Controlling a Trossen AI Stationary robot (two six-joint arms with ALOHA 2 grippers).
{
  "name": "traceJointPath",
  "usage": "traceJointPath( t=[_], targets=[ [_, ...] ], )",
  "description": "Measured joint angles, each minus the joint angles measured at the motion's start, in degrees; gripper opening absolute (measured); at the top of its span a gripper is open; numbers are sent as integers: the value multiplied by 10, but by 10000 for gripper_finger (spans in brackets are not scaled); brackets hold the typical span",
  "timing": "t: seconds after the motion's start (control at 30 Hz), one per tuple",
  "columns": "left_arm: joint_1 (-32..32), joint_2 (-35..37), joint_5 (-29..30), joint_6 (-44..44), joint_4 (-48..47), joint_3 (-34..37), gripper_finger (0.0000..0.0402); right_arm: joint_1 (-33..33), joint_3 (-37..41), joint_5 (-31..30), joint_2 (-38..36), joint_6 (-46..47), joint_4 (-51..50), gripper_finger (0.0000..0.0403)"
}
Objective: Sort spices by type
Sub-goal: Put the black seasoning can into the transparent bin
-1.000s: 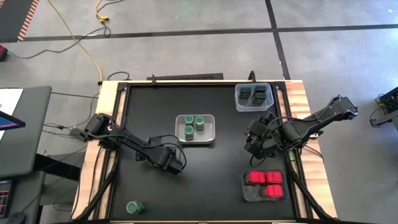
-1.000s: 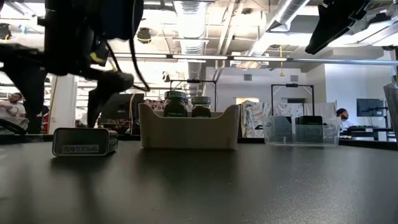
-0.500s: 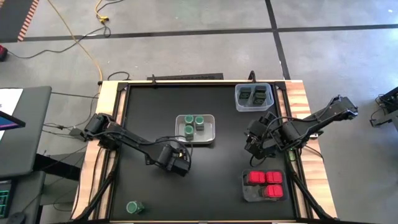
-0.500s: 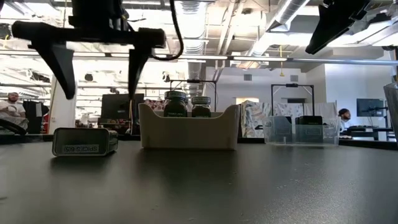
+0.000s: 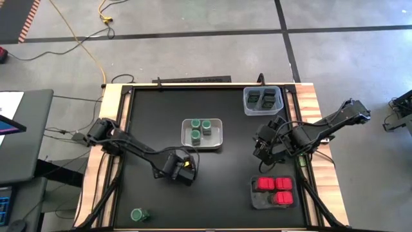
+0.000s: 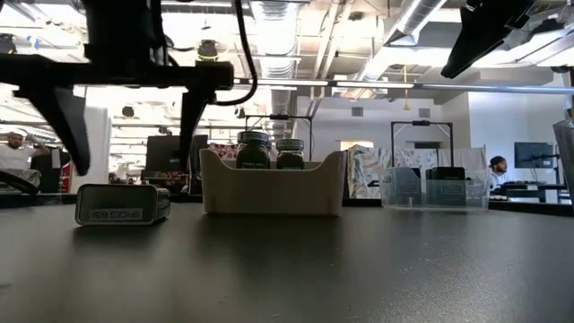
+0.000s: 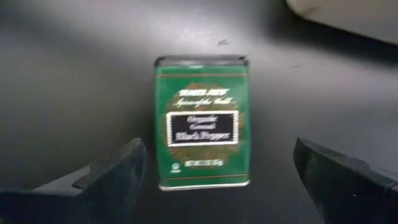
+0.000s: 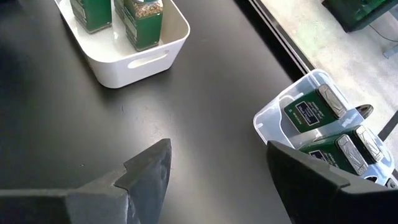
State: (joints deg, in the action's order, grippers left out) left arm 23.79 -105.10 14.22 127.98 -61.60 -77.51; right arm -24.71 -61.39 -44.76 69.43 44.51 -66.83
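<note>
A green black-pepper tin point(image 7: 202, 121) lies flat on its side on the black table, also seen in the low view point(image 6: 121, 204). My left gripper point(image 7: 216, 152) hangs open just above it point(image 6: 132, 169), one finger to each side, touching nothing. In the high view the gripper point(image 5: 182, 169) hides the tin. A lone green-lidded jar point(image 5: 138, 214) stands near the table's near left corner. My right gripper point(image 5: 265, 147) waits open over the table's right side point(image 8: 217, 152).
A white tray point(image 5: 202, 132) near the table's middle holds three green-lidded jars. The clear tray point(image 5: 262, 100) at the far right holds dark tins, and a tray point(image 5: 273, 192) at the near right holds red boxes. Bare table lies between the trays.
My left gripper has moved a little toward the table's near right, turned about so both fingers face the low camera side by side, and come over the lying tin. The tin has not moved.
</note>
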Motion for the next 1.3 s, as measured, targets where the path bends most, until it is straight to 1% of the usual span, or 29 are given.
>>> traceJointPath(
  t=[0.3, 0.5, 0.6, 0.7, 0.93, 1.03, 1.17, 1.3],
  targets=[
    [2, 0, -11, 13, 36, 33, 389, 0, 0, 1, 0, -10, 0, 295],
    [2, 0, -17, 13, 114, 73, 389, 1, 0, 1, 0, -15, 0, 295],
    [2, 0, -26, 13, 128, 90, 389, 1, 0, 1, 0, -15, 0, 295],
    [2, 0, -49, 13, 140, 104, 389, 1, 0, 1, 0, -16, 0, 295],
    [2, 3, -48, 6, 187, 129, 389, 1, 0, 1, 0, -17, 0, 295],
    [2, 3, -51, 5, 193, 134, 388, 1, 0, 1, 0, -17, 0, 295],
    [2, 2, -63, 6, 191, 135, 371, 1, 0, 1, 0, -16, 0, 295],
    [2, 2, -67, 7, 187, 135, 337, 1, 0, 1, 0, -16, 0, 295]
  ],
)
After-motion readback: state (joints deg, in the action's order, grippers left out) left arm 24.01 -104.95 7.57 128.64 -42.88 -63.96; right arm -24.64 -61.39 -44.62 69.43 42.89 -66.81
